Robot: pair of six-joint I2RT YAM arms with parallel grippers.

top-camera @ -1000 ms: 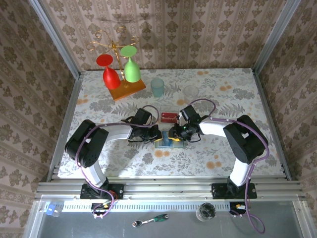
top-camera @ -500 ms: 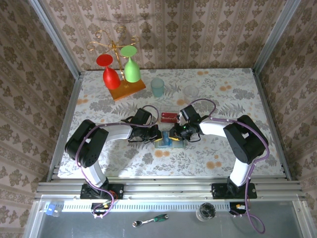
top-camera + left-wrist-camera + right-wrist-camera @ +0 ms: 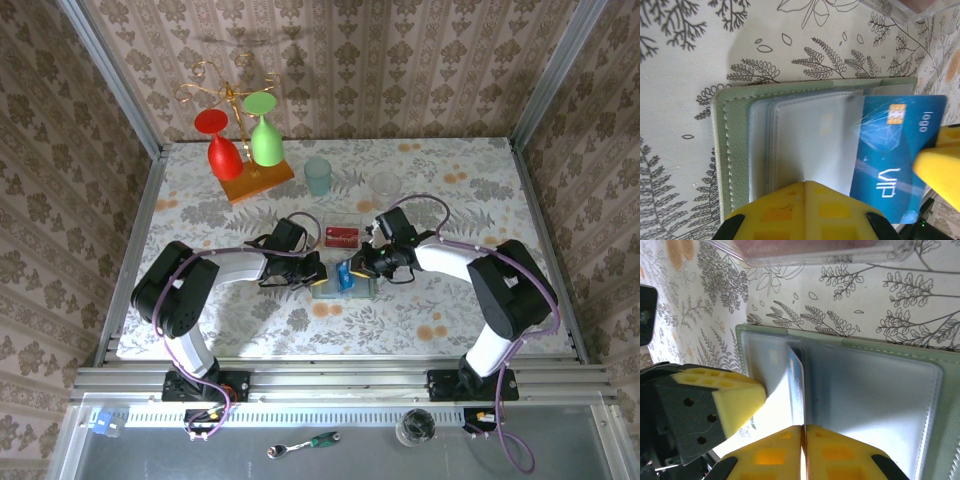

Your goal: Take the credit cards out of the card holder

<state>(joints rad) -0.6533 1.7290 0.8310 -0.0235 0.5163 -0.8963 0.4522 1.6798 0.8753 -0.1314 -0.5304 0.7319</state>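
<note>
The pale green card holder [image 3: 735,150] lies open on the table, its clear sleeves facing up; from above, the card holder [image 3: 362,292] sits between the two arms. A blue credit card [image 3: 895,150] sticks halfway out of a sleeve toward the right. My right gripper [image 3: 803,429] is shut on the blue card [image 3: 797,385], which stands on edge over the holder [image 3: 880,390]. My left gripper [image 3: 807,186] is shut, its tips resting on the holder's sleeves. From above, the left gripper [image 3: 318,272] and right gripper [image 3: 353,272] nearly meet at the blue card [image 3: 345,277].
A clear tray [image 3: 342,237] holding red cards lies just behind the holder. Farther back stand a teal cup [image 3: 318,176], a clear glass [image 3: 386,185] and a rack with red and green glasses [image 3: 245,140]. Metal rails edge the table.
My right gripper has closed on the blue card and drawn back to the right, pulling the card partly out and tipping it up. The left arm has stayed put.
</note>
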